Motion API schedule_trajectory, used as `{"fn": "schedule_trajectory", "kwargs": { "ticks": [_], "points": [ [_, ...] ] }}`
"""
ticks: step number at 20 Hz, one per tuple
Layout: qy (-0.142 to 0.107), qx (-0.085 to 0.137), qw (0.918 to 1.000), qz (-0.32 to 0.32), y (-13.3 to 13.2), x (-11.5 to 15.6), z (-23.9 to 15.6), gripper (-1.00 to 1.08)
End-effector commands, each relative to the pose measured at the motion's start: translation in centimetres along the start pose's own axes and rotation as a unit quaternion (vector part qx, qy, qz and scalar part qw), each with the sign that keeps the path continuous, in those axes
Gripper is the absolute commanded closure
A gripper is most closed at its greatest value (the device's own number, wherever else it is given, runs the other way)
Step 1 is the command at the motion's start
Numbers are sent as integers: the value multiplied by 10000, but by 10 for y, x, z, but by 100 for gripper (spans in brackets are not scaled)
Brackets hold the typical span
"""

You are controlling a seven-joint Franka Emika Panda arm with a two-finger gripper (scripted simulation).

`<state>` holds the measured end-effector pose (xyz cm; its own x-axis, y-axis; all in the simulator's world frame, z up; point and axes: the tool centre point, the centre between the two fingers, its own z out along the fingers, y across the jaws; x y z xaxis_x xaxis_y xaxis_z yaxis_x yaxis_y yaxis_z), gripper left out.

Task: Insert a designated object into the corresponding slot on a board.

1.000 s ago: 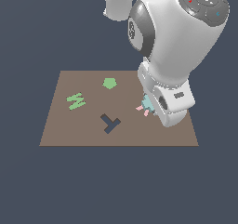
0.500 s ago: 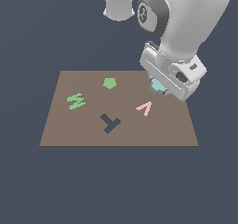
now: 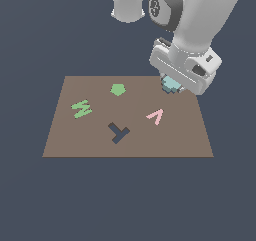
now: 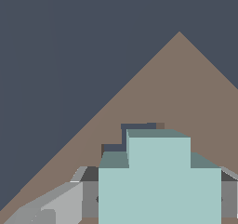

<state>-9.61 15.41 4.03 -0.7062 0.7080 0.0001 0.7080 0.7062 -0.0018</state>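
Teal is the colour to follow: the pale teal cross-shaped piece (image 3: 171, 84) hangs pinched in the gripper (image 3: 172, 86), lifted clear of the brown board (image 3: 130, 145) and hovering over its far edge, toward the corner on the exterior view's right. In the wrist view the cross (image 4: 158, 181) fills the foreground between the grey fingers (image 4: 56, 204), which press against its sides, so the claw is clamped on the piece rather than spread.

Just past the held cross, the wrist view shows a sliver of dark navy recess (image 4: 137, 127) with a stepped outline cut into the board (image 4: 186, 88). It looks like the cross-shaped slot, though most of it is hidden behind the piece. In the exterior view the arm's body covers that spot, so the slot cannot be seen there.

Elsewhere on the board lie a green zigzag piece (image 3: 81, 108) near the left edge, a green pentagon (image 3: 117, 89) near the far edge, a pink chevron (image 3: 156, 116) and a dark navy T-shaped recess (image 3: 118, 132) in the middle.

The step in hand appears to be the carry, with the piece nearly over its target. The next move calls for centring the cross above the recess, matching its arms to the cut-out, then lowering it straight in before releasing.
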Motion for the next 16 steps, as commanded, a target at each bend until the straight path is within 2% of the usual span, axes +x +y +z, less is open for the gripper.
{"fn": "schedule_trajectory", "kwargs": {
  "ticks": [1,14,15,16],
  "points": [
    [-3,-3,10000,-74,-2,3,0,108],
    [-4,-3,10000,-64,-2,2,10,108],
    [-4,-3,10000,-64,-2,2,10,-92],
    [-4,-3,10000,-64,-2,2,10,-92]
  ]
}}
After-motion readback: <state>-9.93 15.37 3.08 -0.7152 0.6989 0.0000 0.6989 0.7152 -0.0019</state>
